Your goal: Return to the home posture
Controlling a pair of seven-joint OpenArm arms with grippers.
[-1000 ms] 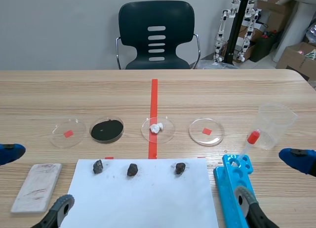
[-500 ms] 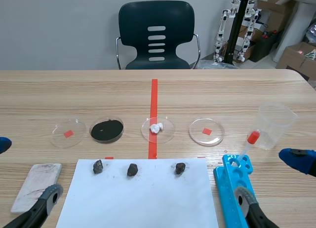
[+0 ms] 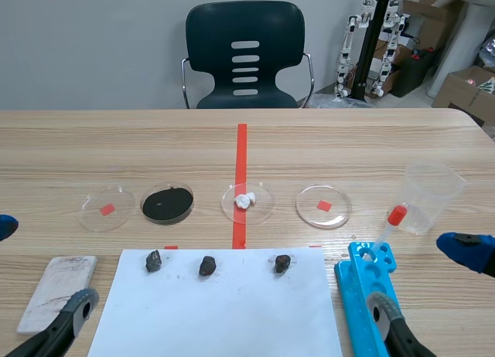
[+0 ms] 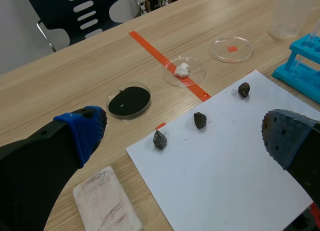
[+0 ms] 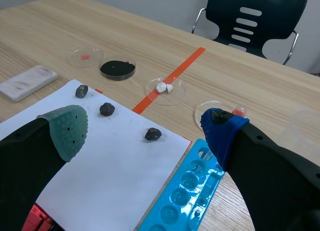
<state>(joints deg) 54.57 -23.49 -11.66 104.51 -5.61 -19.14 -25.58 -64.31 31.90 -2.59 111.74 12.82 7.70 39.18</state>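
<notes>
Four round clear dishes: one dish of black powder (image 3: 168, 204), one dish of white lumps (image 3: 247, 203), and two bare ones, the end dish (image 3: 107, 208) beside the powder and the other bare dish (image 3: 323, 207) beyond the lumps. Three dark stones: the first stone (image 3: 153, 260), the second stone (image 3: 206, 266) and the third stone (image 3: 282, 263). One sheet of white paper (image 3: 224, 318). One blue rack (image 3: 357, 283). One dropper (image 3: 391, 222) with a red bulb. One clear plastic cup (image 3: 433, 198). One white slab (image 3: 56, 291). One black chair (image 3: 246, 52). One wooden table (image 3: 348, 141).
</notes>
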